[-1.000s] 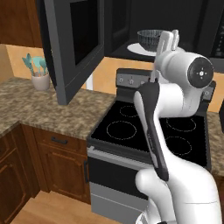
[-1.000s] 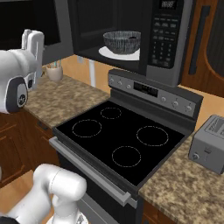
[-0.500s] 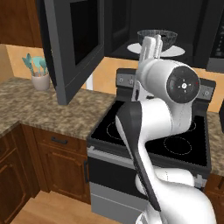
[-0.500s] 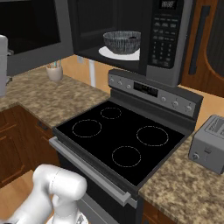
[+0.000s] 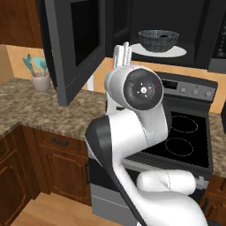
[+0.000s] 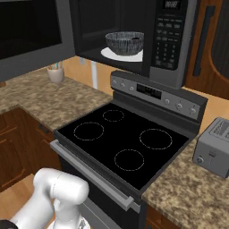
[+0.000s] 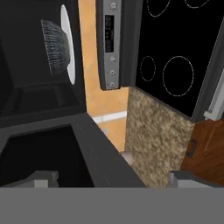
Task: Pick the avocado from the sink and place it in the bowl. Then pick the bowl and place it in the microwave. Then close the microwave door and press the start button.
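Two rear base views flanking the stove (image 6: 127,147); rolled hand view nearer.

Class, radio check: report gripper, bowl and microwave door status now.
Gripper open, empty, raised beside the microwave door. Bowl on turntable inside microwave. Door wide open, nothing blocking.

Speckled brown granite surface (image 6: 40,100) runs along an orange-tan wall (image 5: 17,62), with dark wood cabinets (image 5: 48,163) below and a wood-plank floor (image 5: 48,212). Black glass stove (image 6: 120,143) sits between surface sections, its grey control panel (image 6: 156,91) along the back edge. Grey toaster (image 6: 214,147) on the right section of surface. Pale cup of teal utensils (image 5: 39,73) near the back edge at left. Dark wood upper cabinet (image 6: 210,44) right of the stove.
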